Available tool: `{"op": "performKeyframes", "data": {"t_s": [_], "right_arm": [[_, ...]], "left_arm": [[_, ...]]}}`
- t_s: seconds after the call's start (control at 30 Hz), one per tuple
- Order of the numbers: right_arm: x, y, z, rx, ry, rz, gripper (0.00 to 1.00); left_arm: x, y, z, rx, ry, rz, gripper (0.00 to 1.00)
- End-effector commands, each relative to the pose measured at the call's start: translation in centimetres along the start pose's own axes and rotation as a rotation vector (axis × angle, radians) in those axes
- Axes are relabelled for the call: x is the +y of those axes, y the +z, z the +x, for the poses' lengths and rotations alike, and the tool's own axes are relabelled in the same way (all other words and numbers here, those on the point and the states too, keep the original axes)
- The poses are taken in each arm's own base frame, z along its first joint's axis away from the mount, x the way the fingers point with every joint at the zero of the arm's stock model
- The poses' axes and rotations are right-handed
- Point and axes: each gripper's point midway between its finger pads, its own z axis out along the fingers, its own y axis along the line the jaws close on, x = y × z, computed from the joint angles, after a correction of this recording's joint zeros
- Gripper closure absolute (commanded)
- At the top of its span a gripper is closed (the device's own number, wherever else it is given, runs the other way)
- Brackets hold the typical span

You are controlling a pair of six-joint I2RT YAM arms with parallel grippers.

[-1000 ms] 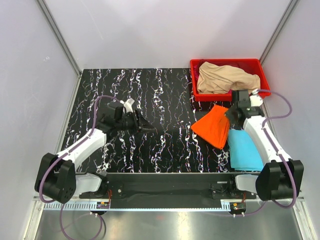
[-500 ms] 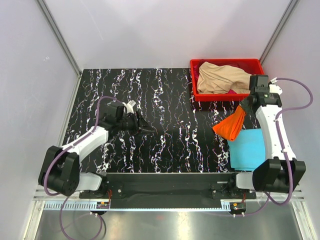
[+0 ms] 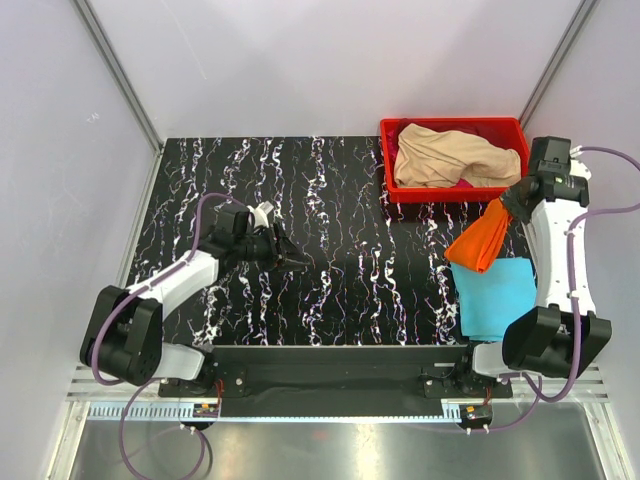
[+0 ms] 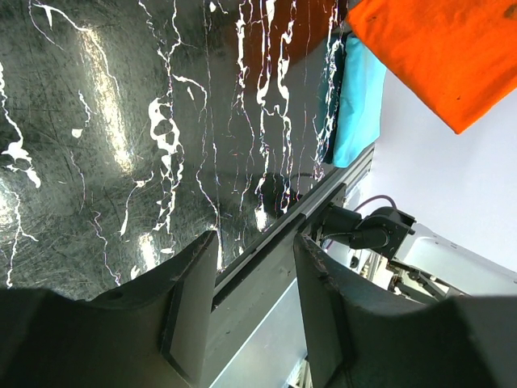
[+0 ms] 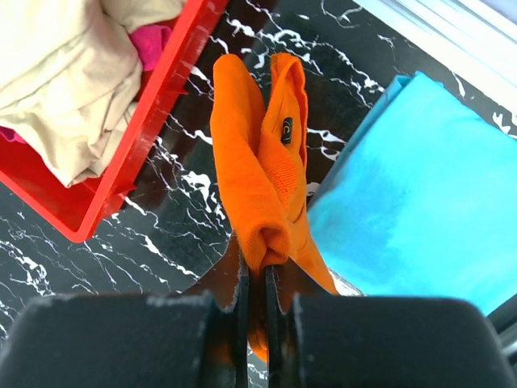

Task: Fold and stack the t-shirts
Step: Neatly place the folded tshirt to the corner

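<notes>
Two fingers of our right gripper (image 5: 257, 279) clench a fold of the orange shirt (image 5: 258, 178), which hangs between the red bin (image 3: 400, 190) and the flat blue shirt (image 3: 495, 298). We see a beige shirt (image 3: 445, 158) and a magenta shirt (image 5: 153, 44) heaped in that bin. Our left gripper (image 4: 254, 250) hovers released and empty over the table (image 3: 330, 180).

- Magenta t-shirt (image 5: 152, 42) is mostly buried under beige t-shirt (image 5: 56, 89) in red bin (image 5: 149, 109); only a small patch is seen.
- Light blue t-shirt (image 3: 495, 300): far edge is partly covered by hanging orange t-shirt (image 3: 483, 238).
- In right wrist view, beige t-shirt is cropped by frame edge.
</notes>
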Motion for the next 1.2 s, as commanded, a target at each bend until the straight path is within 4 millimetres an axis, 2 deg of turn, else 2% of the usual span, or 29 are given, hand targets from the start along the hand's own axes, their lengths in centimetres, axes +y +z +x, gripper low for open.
{"op": "performKeyframes", "data": {"t_s": [0.0,0.2,0.43,0.77,0.9,1.07,1.17], "right_arm": [[0.5,-1.6,-1.2,-0.016,0.007,-0.049,1.0],[0.1,-2.7,-1.6,-0.009,0.034,-0.068,1.0],[-0.9,-2.7,-1.7,0.011,0.057,-0.065,1.0],[-3.9,-2.7,-1.8,0.011,0.095,-0.028,1.0],[-5.8,-1.8,-0.6,0.04,0.111,-0.003,1.0],[-7.0,-0.8,0.5,0.058,0.127,0.006,1.0],[-8.6,0.0,1.0,0.064,0.125,0.043,1.0]], "left_arm": [[-1.7,-0.2,-1.0,-0.004,0.042,0.061,0.53],[-1.5,0.1,-0.9,0.006,0.032,0.066,0.53],[-1.4,0.2,-0.9,0.013,0.027,0.07,0.53],[-1.2,0.4,-0.6,0.031,0.018,0.078,0.53],[-1.2,0.4,-0.5,0.033,0.018,0.08,0.53],[-1.0,0.5,-0.2,0.042,0.015,0.082,0.53],[-1.0,0.5,-0.1,0.046,0.015,0.087,0.53]]}}
